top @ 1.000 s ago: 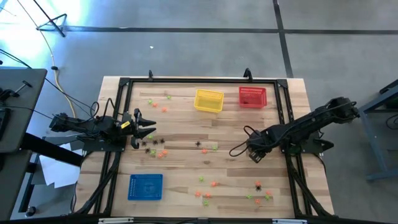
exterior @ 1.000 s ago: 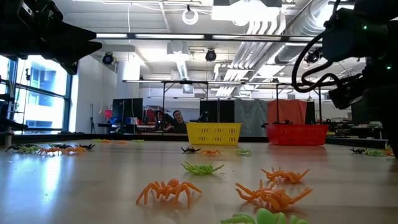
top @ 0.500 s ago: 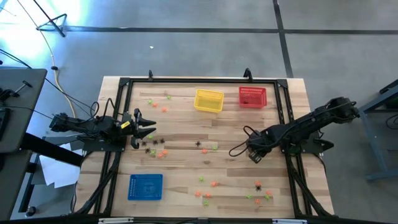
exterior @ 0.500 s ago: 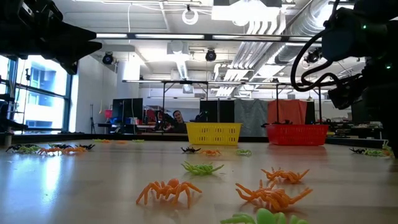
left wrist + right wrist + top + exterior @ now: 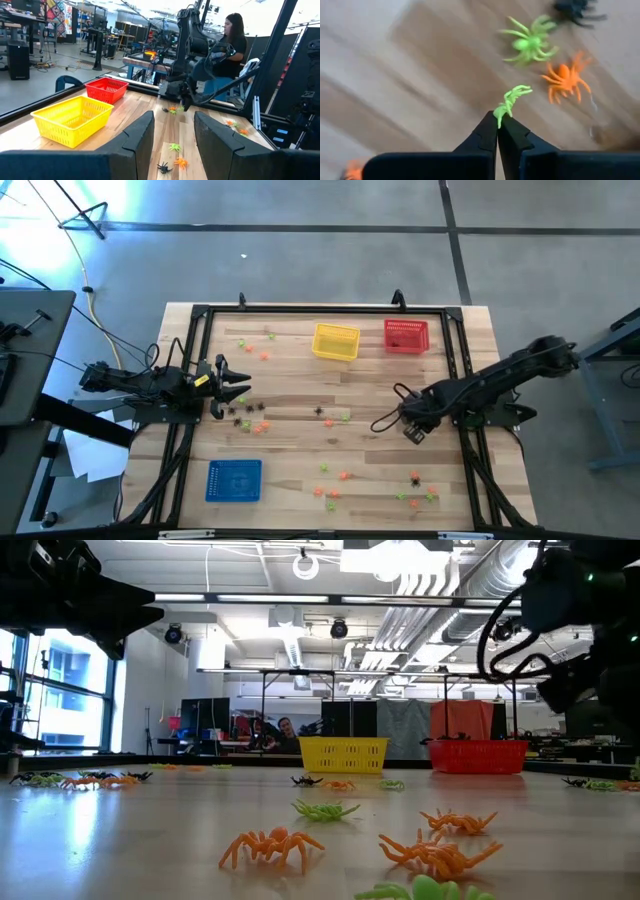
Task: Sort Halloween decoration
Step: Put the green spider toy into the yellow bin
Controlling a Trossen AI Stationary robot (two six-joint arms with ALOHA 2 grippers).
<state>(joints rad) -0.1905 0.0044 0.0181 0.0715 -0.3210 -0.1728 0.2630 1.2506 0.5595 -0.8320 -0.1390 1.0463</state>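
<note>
Tiny orange, light green and black spiders lie scattered on the wooden table (image 5: 300, 435). My right gripper (image 5: 498, 125) points down over the table's right half (image 5: 412, 432) and is shut on one light green spider (image 5: 512, 99). Close beyond it lie another green spider (image 5: 530, 42), an orange one (image 5: 565, 77) and a black one (image 5: 577, 7). My left gripper (image 5: 238, 390) waits at the left side, level and open (image 5: 172, 137), with nothing between its fingers. My right gripper pinches the light green spider by one end (image 5: 500, 116), between the very tips of its two fingers. The fingers come from above, pointing down. The rest of the spider sticks out past the fingertips, turned on edge.
A yellow basket (image 5: 336, 341) and a red basket (image 5: 406, 335) stand at the far edge, and a blue basket (image 5: 234, 480) at the near left. More spiders lie near the left gripper (image 5: 250, 420) and at the near right (image 5: 415, 485). A person sits beyond the table (image 5: 235, 35).
</note>
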